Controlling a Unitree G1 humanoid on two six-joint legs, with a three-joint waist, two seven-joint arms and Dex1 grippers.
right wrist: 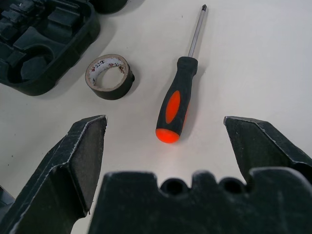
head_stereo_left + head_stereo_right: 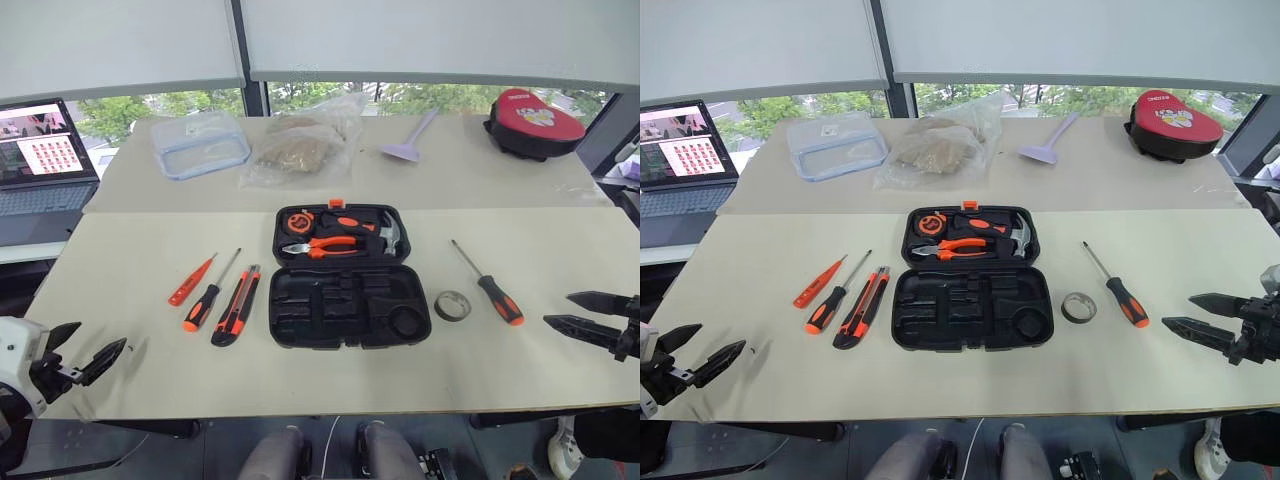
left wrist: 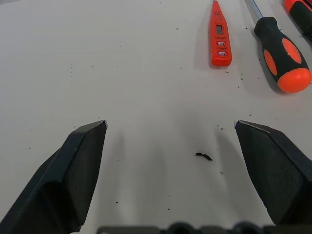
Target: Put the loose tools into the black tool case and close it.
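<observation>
left gripper: you see it low at the table's left edge, fingers spread wide, nothing between them.
slim orange screwdriver: it lies left of the case, the leftmost tool.
black-and-orange screwdriver: just beside it.
utility knife: next, near the case's left wall.
black tool case: it lies open flat at the table's middle; pliers and a hammer sit in the far half, the near half looks empty, maybe.
tape roll: just right of the case.
second screwdriver: right of the roll.
right gripper: fingers apart, empty, well right of that screwdriver.
</observation>
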